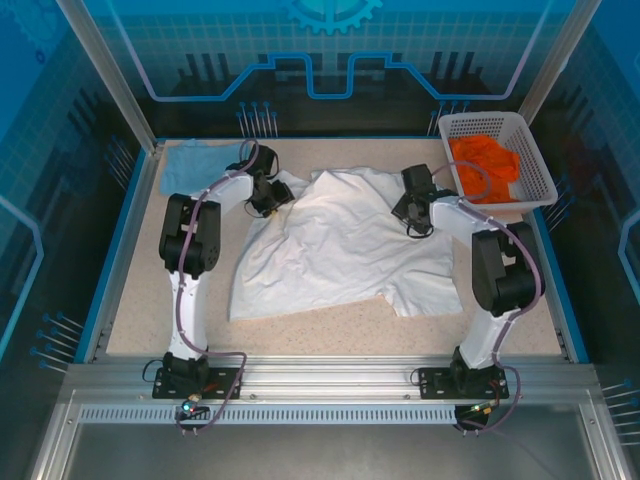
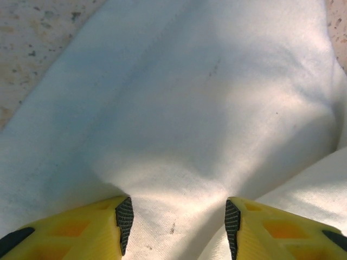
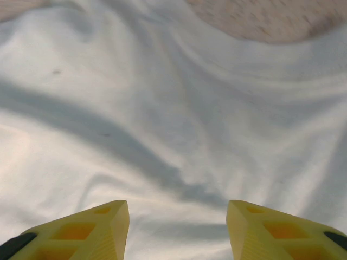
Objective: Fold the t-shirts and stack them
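Note:
A large white t-shirt lies spread and rumpled across the middle of the table. A light blue t-shirt lies flat at the back left corner. My left gripper hovers low over the white shirt's upper left edge; its yellow fingers stand apart with white cloth beneath and between them. My right gripper is over the shirt's upper right part, its fingers open above wrinkled white cloth with nothing pinched.
A white lattice basket holding orange cloth stands at the back right corner. Blue rails border the speckled table. A bare strip of table lies in front of the shirt.

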Controlling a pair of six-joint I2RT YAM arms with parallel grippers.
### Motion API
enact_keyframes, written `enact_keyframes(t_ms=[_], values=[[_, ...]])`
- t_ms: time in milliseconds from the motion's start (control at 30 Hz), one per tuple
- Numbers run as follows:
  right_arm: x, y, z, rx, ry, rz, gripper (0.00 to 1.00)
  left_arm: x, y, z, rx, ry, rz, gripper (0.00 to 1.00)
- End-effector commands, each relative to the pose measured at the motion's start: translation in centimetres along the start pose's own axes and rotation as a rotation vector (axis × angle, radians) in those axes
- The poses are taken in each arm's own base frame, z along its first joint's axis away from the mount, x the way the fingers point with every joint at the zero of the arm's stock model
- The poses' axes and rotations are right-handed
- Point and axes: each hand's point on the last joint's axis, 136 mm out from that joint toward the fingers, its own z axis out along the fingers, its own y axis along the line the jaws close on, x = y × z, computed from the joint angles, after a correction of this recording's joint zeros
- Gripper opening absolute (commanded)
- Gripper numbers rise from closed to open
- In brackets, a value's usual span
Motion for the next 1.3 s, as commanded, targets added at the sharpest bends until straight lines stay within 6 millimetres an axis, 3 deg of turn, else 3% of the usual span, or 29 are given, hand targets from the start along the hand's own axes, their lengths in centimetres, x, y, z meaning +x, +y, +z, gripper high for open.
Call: enact_keyframes(t_ms=[0, 133, 267, 400, 500, 600, 733, 867, 1067, 1267], values=[[-2.5, 3.7, 0.6, -0.080, -0.020, -0.123, 0.49, 0.6, 2.7, -0.2, -0.080, 0.027, -0.012, 0.51], [-3.2, 6.5, 3.8, -0.088, 0.070, -0.207, 0.44, 0.0, 1.9, -1.0, -0.079, 0.006, 0.022, 0.50], [-3.0, 7.6, 7.1, -0.090, 0.151, -0.226, 0.39, -0.9, -1.0, -2.1, -0.031, -0.041, 0.119, 0.45], [-1.9, 7.6, 10.0, -0.075, 0.214, -0.219, 0.37, -1.5, -2.4, -0.6, 0.002, 0.000, 0.145, 0.30], [-1.3, 7.1, 11.5, -0.057, 0.249, -0.204, 0.36, -1.7, -2.9, 0.8, 0.013, 0.029, 0.154, 0.28], [-1.4, 5.1, 12.5, 0.010, 0.272, -0.158, 0.38, -2.1, -1.8, 2.2, -0.045, 0.036, 0.151, 0.28], [-2.3, 2.3, 13.0, 0.042, 0.282, -0.058, 0.42, -3.0, 2.0, 2.7, -0.172, 0.041, 0.088, 0.28], [-3.3, 0.6, 13.2, 0.042, 0.281, -0.006, 0.45, -4.1, 5.1, 1.7, -0.216, -0.013, 0.002, 0.28], [-4.2, -1.3, 13.5, 0.043, 0.284, 0.060, 0.48, -5.5, 7.6, 0.1, -0.299, -0.070, -0.012, 0.28], [-5.5, -1.7, 12.7, 0.025, 0.258, 0.088, 0.54, -7.4, 8.5, -1.8, -0.331, -0.146, -0.027, 0.28]])
